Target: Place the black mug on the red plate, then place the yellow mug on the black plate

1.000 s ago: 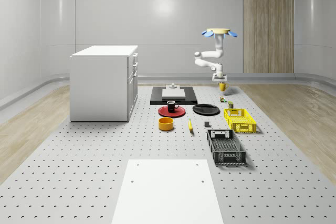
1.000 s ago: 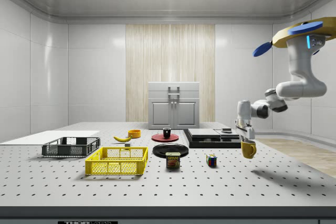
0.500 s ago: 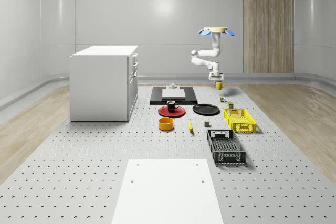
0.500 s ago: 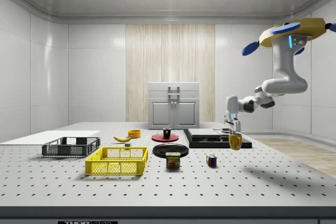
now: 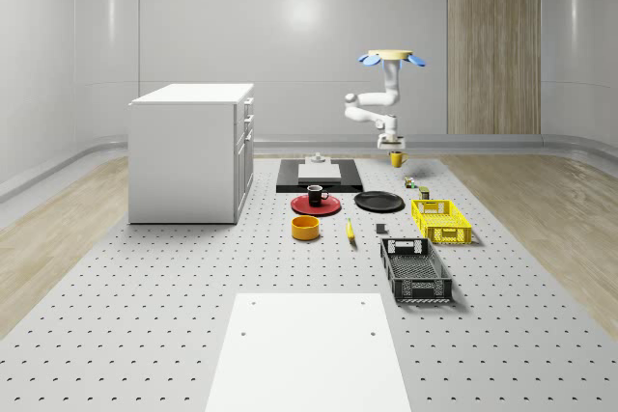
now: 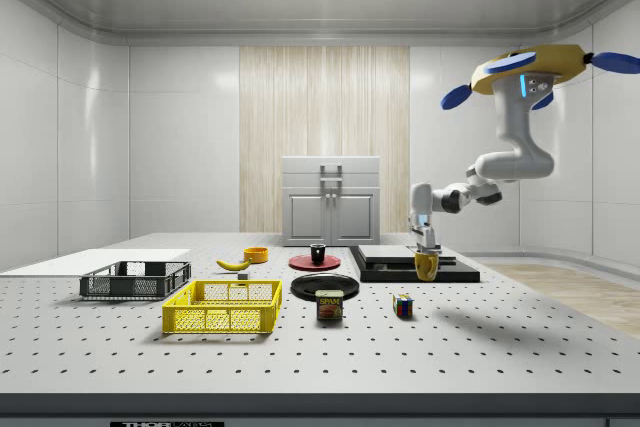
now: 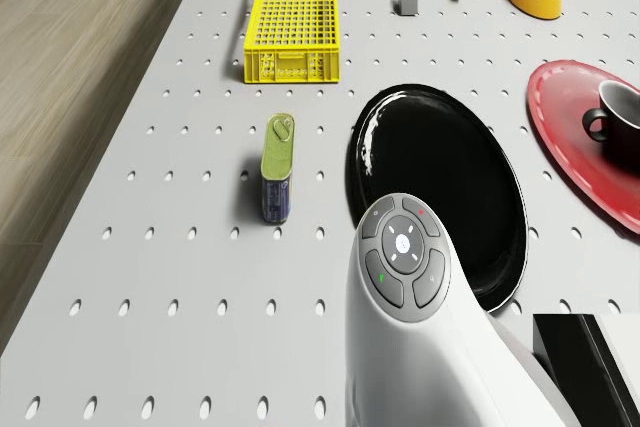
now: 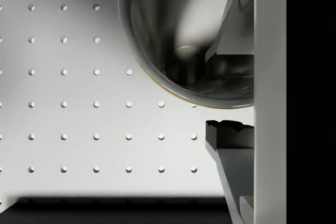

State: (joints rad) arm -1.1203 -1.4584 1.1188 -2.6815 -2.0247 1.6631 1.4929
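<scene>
The yellow mug (image 5: pixel 397 158) hangs in the air with my gripper (image 5: pixel 394 148) shut on its rim, a little beyond the black plate (image 5: pixel 379 202) and to the whole-scene view's right of it. In the side view the yellow mug (image 6: pixel 426 266) hangs below the gripper (image 6: pixel 424 247), just above the table. In the wrist view the mug's wall (image 8: pixel 178 35) sits between the fingers (image 8: pixel 229 142). The black mug (image 5: pixel 316 194) stands on the red plate (image 5: pixel 307 207). The drone (image 5: pixel 391 56) hovers high over the table's far end. The drone view has the black plate (image 7: pixel 440 187) and the red plate (image 7: pixel 570 137).
A black slab (image 5: pixel 319 177) lies behind the plates. A yellow crate (image 5: pixel 440 220), a black crate (image 5: pixel 414 270), a can (image 7: pixel 277 179), a small cube (image 6: pixel 402 306), a banana (image 5: pixel 350 230) and a yellow bowl (image 5: pixel 305 228) lie nearby. A white cabinet (image 5: pixel 191 151) stands at the whole-scene view's left.
The drone, arm and held yellow mug have moved to the left in both the whole-scene and side views, closer to the black slab and the plates. The mug hangs slightly higher.
</scene>
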